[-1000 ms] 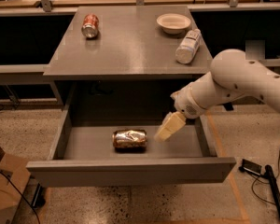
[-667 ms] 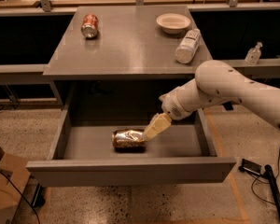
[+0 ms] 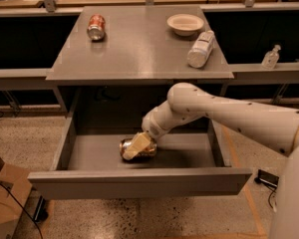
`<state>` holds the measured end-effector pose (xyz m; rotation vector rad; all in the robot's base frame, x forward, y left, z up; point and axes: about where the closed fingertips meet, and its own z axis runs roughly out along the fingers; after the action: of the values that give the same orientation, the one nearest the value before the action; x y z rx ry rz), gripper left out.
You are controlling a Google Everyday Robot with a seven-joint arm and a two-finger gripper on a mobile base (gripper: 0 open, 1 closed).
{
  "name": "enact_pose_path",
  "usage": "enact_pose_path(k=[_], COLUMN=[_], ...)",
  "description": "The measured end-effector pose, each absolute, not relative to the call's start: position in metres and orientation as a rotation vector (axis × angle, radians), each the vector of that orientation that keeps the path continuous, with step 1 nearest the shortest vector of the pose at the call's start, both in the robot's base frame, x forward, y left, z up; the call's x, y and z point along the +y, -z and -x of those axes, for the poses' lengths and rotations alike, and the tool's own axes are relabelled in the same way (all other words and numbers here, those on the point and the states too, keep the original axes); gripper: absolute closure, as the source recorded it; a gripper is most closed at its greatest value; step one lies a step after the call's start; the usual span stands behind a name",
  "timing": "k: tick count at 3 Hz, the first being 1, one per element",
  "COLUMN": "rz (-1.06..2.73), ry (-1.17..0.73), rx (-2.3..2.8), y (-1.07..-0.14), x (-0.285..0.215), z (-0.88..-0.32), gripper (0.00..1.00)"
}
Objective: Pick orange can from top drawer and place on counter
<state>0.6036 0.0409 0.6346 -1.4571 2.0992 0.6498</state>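
The orange can (image 3: 150,152) lies on its side on the floor of the open top drawer (image 3: 139,183), near its middle. My gripper (image 3: 137,147) reaches down into the drawer from the right and sits right on the can, covering its middle. The white arm (image 3: 224,116) runs from the right edge under the front lip of the grey counter (image 3: 139,49). The can's left end (image 3: 123,147) shows beside the gripper.
On the counter lie a redder can (image 3: 96,27) at the back left, a white bowl (image 3: 185,23) at the back right and a white plastic bottle (image 3: 200,49) on its side. A cardboard box (image 3: 2,195) stands on the floor at the left.
My gripper has moved left and down inside the drawer, from beside the can's right end onto the can. The can has stayed in place.
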Motion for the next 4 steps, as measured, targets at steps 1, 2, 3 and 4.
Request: enact_pose_path(k=[1,2,3,4], rz=[1.456,1.427,1.387,1.351], ry=[-0.663,-0.579,-0.474,-0.432], rx=[2.133,2.153,2.152,2.11], y=[-0.614,-0.619,-0.643,-0.699], x=[0.06,0.053,0.036,0.015], z=[-0.6,-0.595,-0.59,-0.584], gripper=[0.19,0.42,0.65,0.88])
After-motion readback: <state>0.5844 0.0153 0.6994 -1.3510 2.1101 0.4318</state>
